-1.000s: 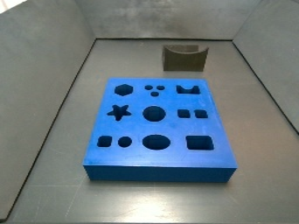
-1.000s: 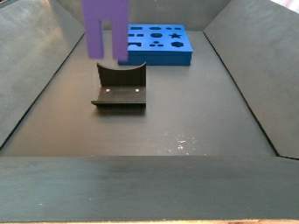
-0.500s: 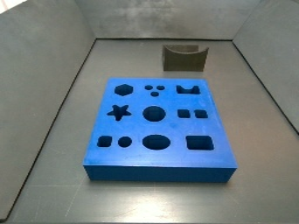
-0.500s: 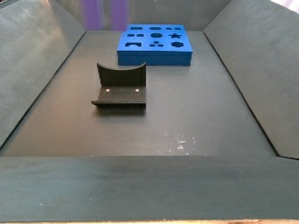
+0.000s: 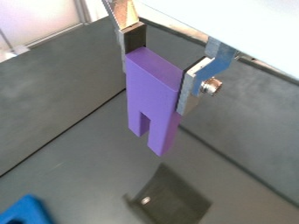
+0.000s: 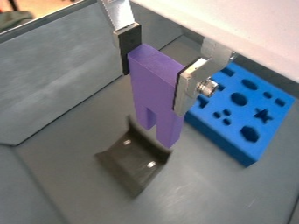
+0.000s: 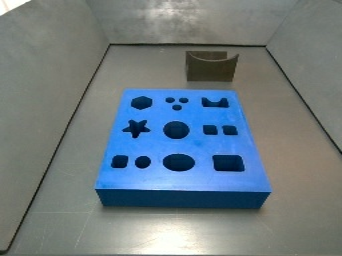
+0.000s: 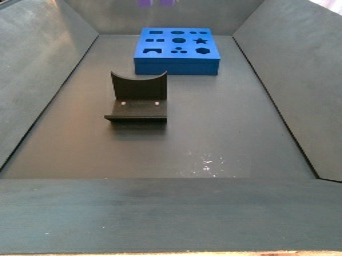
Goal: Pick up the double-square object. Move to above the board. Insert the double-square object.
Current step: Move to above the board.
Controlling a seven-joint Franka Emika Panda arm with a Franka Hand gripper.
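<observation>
My gripper (image 5: 163, 59) is shut on the double-square object (image 5: 153, 101), a lilac-purple block that hangs with its two square prongs pointing down. Both wrist views show it (image 6: 156, 92) held high between the silver fingers (image 6: 193, 80). The board (image 6: 250, 108), a thick blue slab with dark shaped holes, lies on the floor off to one side of the block. It lies flat in both side views (image 7: 181, 140) (image 8: 177, 48). The gripper is out of both side views; only a lilac sliver (image 8: 142, 2) shows at the top edge.
The fixture (image 8: 136, 100), a dark L-shaped bracket, stands on the floor below the held block (image 6: 138, 162) (image 5: 173, 199) and beyond the board's far end (image 7: 210, 66). Grey walls enclose the floor on all sides.
The purple block has moved across and a little up, almost out of the side view. The board and the fixture have not moved.
</observation>
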